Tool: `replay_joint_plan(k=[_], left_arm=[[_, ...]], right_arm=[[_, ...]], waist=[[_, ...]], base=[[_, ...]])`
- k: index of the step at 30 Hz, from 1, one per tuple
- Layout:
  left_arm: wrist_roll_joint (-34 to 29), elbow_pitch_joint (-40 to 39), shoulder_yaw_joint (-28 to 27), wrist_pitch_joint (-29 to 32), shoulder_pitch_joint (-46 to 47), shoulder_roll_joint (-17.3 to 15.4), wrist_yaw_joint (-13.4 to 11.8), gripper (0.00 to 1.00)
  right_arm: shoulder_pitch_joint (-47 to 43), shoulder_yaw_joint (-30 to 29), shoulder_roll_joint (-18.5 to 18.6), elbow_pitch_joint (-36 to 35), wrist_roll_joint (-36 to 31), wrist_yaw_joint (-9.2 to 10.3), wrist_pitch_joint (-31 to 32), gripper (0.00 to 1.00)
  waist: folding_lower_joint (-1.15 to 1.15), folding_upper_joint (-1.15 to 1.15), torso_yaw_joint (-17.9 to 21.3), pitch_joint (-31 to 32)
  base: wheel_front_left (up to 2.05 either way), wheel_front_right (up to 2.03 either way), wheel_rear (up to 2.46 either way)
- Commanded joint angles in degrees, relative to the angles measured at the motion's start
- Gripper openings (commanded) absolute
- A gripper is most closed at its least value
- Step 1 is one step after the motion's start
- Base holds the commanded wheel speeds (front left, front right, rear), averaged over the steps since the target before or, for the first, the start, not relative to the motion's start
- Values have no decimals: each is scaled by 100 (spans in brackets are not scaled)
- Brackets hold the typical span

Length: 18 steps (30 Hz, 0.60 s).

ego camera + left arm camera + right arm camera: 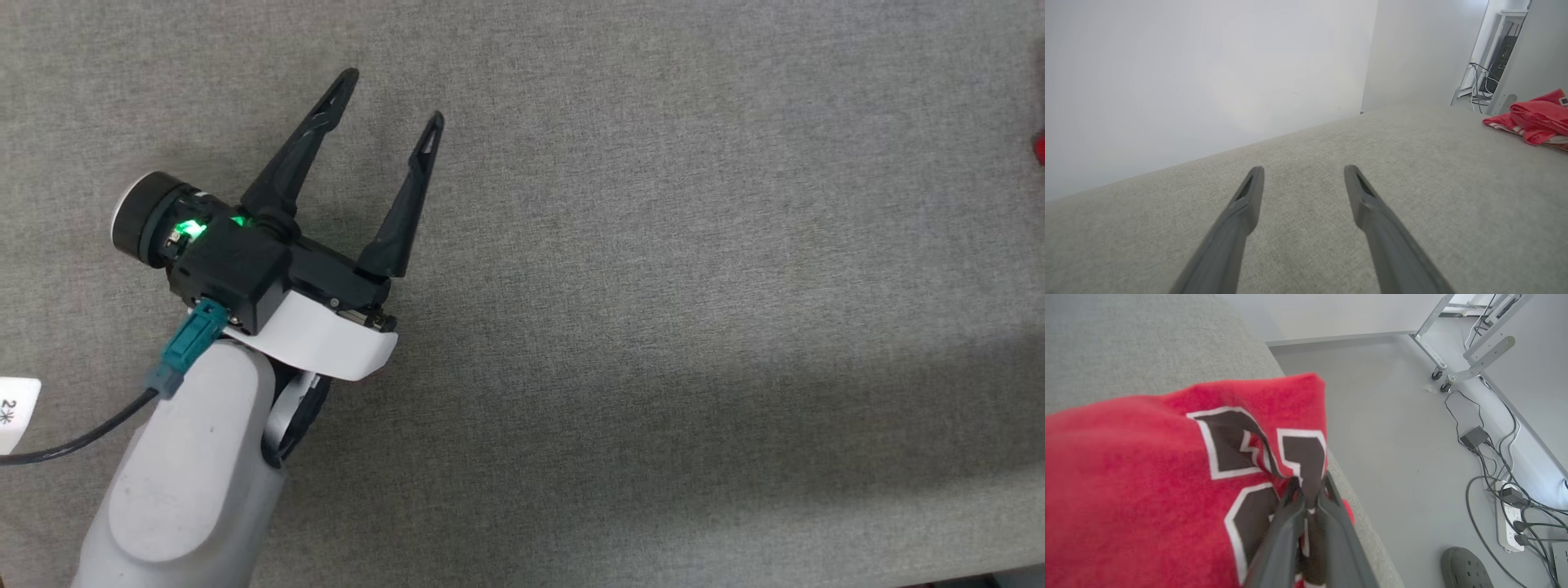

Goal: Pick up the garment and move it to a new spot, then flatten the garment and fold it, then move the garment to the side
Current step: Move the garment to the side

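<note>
The left arm reaches forward, jaws spread wide; the right arm's jaws are pinched nearly together.

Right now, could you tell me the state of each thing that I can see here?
garment: crumpled heap, not yet flattened or folded, pinched at its number print.
right gripper: shut on the garment.
left gripper: open, empty, over the grey surface.
power strip: plugs inserted.
</note>
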<state>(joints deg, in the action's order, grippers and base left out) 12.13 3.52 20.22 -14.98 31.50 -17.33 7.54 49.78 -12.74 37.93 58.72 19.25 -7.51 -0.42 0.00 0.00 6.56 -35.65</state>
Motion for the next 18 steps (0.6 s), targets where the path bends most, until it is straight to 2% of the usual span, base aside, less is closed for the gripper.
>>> replay_joint_plan(k=[1,2,3,10,18], left_arm=[[-16,7,-45,-29,-31,15,-14,100],[-19,22,-73,-29,-82,25,-14,100],[-19,54,-101,-29,-182,65,-14,100],[28,109,-243,-29,-639,232,-14,100],[142,409,-686,-29,-1675,498,-14,100]], right_arm=[[78,19,-13,93,-18,4,-111,41],[113,32,-43,188,-44,4,-208,76],[119,93,-42,332,-135,4,-399,100],[-110,639,-259,416,-163,4,-906,100],[-1090,2117,-813,-421,257,4,-1341,100]], waist=[[0,0,8,38],[0,0,22,82],[0,0,38,200],[0,0,23,929],[0,0,-124,2038]], base=[[0,0,0],[0,0,0],[0,0,0],[0,0,0],[0,0,0]])
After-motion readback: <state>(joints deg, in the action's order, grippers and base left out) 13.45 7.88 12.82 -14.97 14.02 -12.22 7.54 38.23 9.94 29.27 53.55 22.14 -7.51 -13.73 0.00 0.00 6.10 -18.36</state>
